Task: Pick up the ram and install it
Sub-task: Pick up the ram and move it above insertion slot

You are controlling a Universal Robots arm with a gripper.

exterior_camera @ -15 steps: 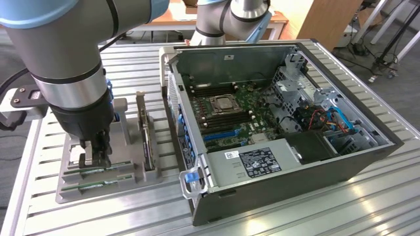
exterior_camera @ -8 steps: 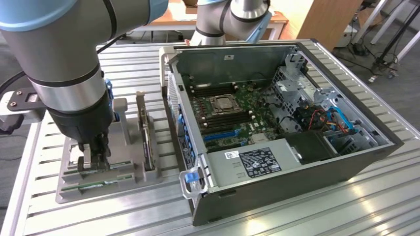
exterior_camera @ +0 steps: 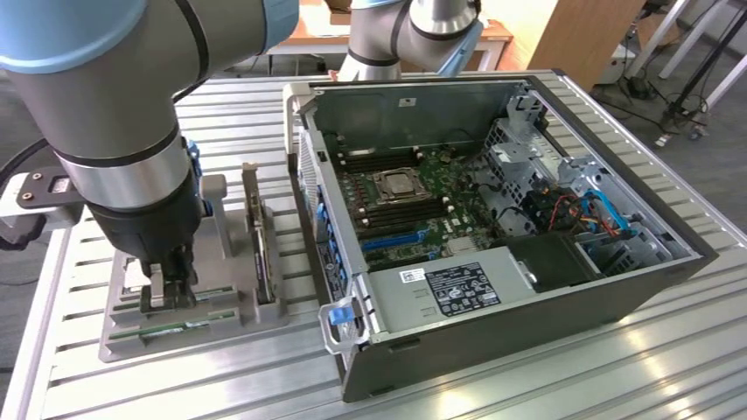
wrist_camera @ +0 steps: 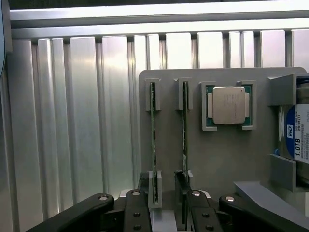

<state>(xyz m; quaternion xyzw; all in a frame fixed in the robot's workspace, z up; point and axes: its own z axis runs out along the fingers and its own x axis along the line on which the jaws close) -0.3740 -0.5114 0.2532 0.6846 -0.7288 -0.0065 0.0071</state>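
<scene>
Two ram sticks stand on edge in slots of a grey holder plate [wrist_camera: 222, 159]; one ram [wrist_camera: 153, 130] runs between my fingertips, the other ram [wrist_camera: 184, 121] lies just beside my right finger [wrist_camera: 181, 193]. My gripper [wrist_camera: 162, 193] is open, its black fingers straddling the first stick without pinching it. In the exterior view the gripper [exterior_camera: 167, 296] hangs low over the holder [exterior_camera: 129, 337] at the exterior view's left, with a green ram [exterior_camera: 181, 327] lying just in front of it.
A silver processor chip [wrist_camera: 229, 105] and a hard drive [wrist_camera: 297, 133] sit on the same holder. An upright grey card [exterior_camera: 250, 219] stands to the right of the gripper in the exterior view. The open computer case [exterior_camera: 653, 271] with its motherboard [exterior_camera: 408, 201] fills the exterior view's right on the slatted metal table [exterior_camera: 583, 367].
</scene>
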